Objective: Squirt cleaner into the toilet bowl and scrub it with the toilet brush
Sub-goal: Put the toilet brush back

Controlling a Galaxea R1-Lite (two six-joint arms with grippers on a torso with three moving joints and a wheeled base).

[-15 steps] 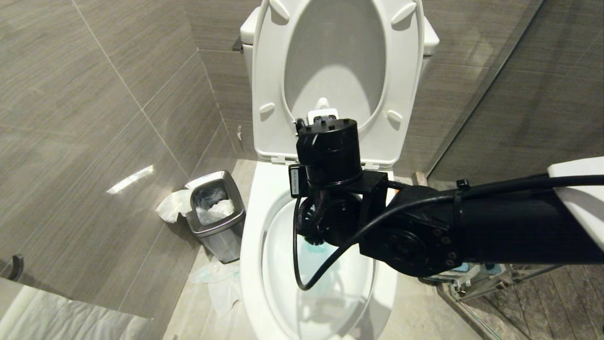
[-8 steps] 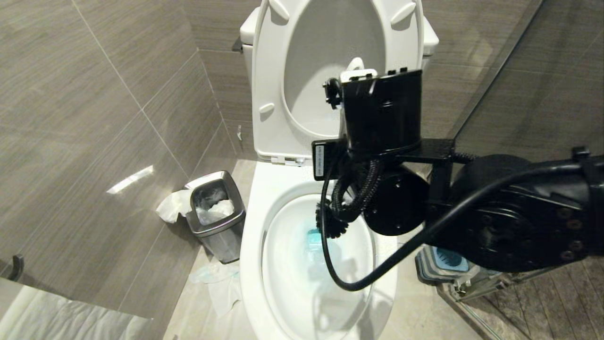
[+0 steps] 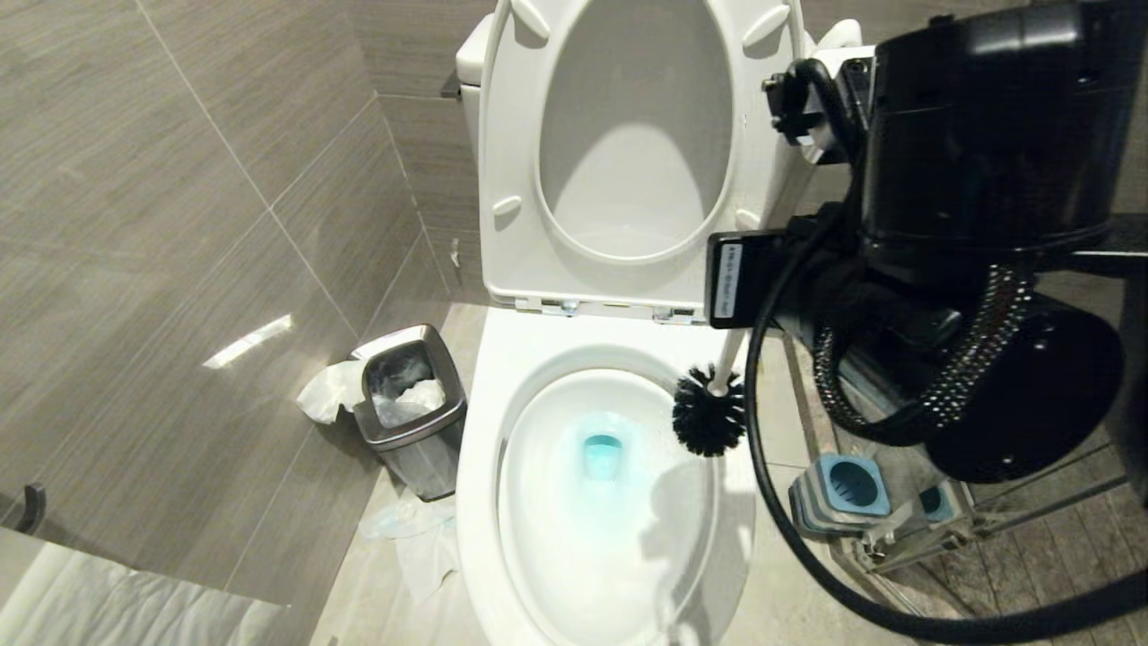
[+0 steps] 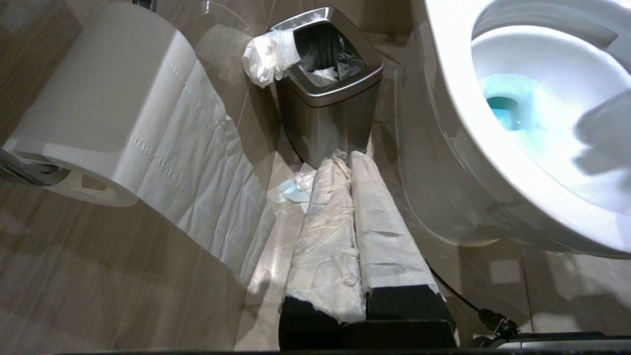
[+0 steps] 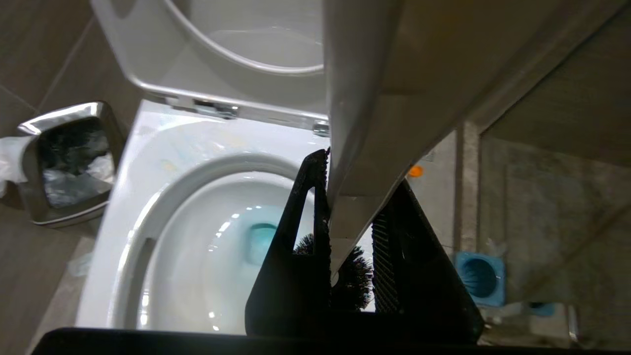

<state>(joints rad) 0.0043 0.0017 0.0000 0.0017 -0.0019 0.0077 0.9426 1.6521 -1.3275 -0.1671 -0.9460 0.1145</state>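
The white toilet bowl (image 3: 484,431) stands with seat and lid raised, blue-tinted water (image 3: 601,458) at its bottom. In the head view the toilet brush's black bristle head (image 3: 708,413) hangs in the air over the bowl's right rim, its white handle running up behind my right arm's wrist (image 3: 978,135). The right wrist view shows my right gripper (image 5: 360,197) shut on the white handle (image 5: 355,123), the bristle head (image 5: 352,281) beyond the fingers. My left gripper (image 4: 347,158), its fingers wrapped in white cloth, is shut and parked low beside the bowl (image 4: 443,98).
A square steel waste bin (image 3: 408,408) with paper spilling over stands left of the toilet, crumpled tissue (image 3: 413,538) on the floor by it. The blue-topped brush holder (image 3: 847,489) sits on the floor at the right. A toilet roll (image 4: 98,98) hangs beside the left arm.
My right arm has risen and swung to the right, lifting the brush head out of the bowl's water to above the right rim. The left arm has not moved.
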